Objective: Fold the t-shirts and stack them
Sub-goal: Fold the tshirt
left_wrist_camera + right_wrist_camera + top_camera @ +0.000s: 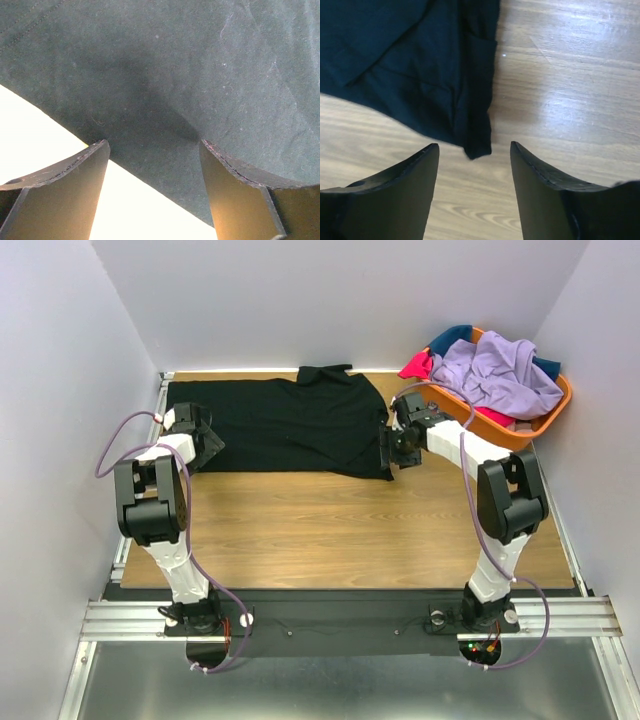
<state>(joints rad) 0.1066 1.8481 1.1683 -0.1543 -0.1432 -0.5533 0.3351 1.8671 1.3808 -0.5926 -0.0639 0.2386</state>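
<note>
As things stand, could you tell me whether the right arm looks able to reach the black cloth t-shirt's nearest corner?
Probably yes: the right gripper hangs open just above that corner of the black cloth t-shirt, and nothing shows between them.

L pincer [154, 146] spread over black tee [175, 60] edge.

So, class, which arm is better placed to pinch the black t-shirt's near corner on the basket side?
Right. The right claw hangs open just over that corner of the black t-shirt; the left claw is at the opposite edge.
</note>
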